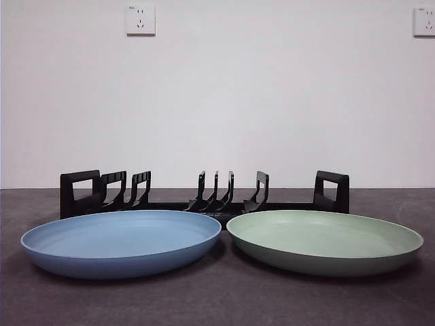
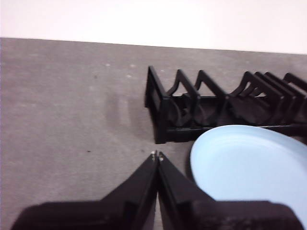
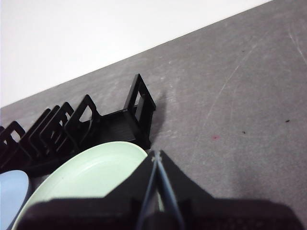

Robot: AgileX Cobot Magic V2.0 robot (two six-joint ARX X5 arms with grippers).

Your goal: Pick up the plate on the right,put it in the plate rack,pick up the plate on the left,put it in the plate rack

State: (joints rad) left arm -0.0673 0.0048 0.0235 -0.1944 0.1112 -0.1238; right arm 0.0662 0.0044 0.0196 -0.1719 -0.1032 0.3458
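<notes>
A blue plate (image 1: 121,242) lies flat on the left of the table and a pale green plate (image 1: 324,240) lies flat on the right, their rims nearly touching. Behind both stands the black plate rack (image 1: 204,197), with no plate in it. No arm shows in the front view. My left gripper (image 2: 157,155) is shut and holds nothing; it hovers above the table beside the blue plate (image 2: 249,167) and the rack's end handle (image 2: 157,108). My right gripper (image 3: 156,156) is also shut and holds nothing, over the edge of the green plate (image 3: 91,177) near the rack's other end (image 3: 139,112).
The table (image 1: 217,299) is dark grey and ends at a white wall with two sockets (image 1: 140,20). Bare tabletop (image 2: 67,120) stretches out past the rack on the left gripper's side, and more (image 3: 240,105) on the right gripper's side.
</notes>
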